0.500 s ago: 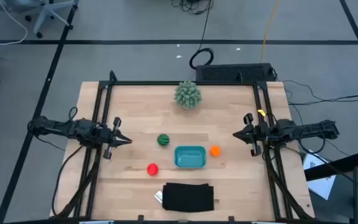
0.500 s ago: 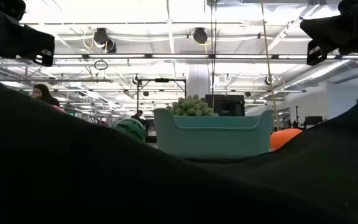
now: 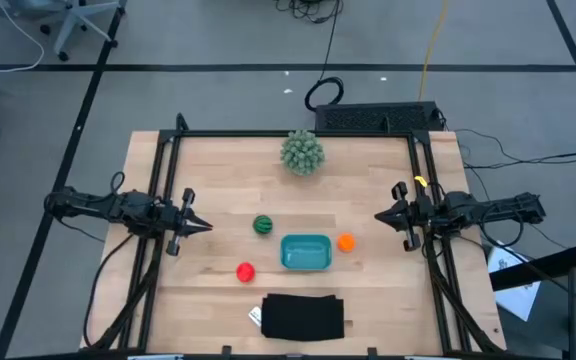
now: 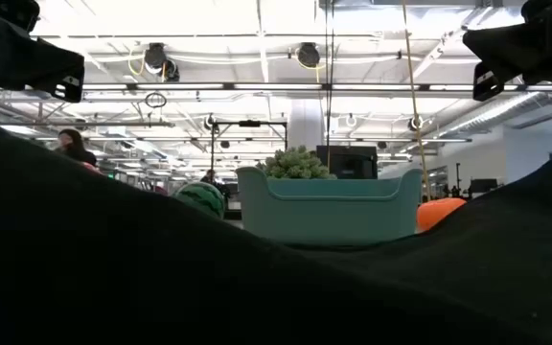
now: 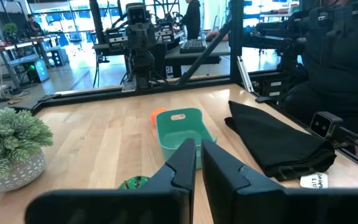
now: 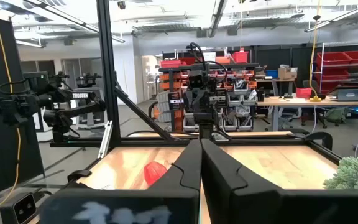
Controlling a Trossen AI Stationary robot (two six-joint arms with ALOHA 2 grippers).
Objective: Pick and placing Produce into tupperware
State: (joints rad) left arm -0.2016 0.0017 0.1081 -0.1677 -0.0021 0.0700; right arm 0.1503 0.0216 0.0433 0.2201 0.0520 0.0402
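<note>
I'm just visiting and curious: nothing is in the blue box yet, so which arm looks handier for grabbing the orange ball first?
Probably the right. The orange ball lies just right of the teal container, nearest the right gripper, whose fingers look shut. The left gripper waits across the table, nearer the green melon ball.

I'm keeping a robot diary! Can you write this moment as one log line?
left tool: shut, waiting at left | right tool: shut, waiting at right | melon, orange, tomato: on table | tupperware: empty
</note>
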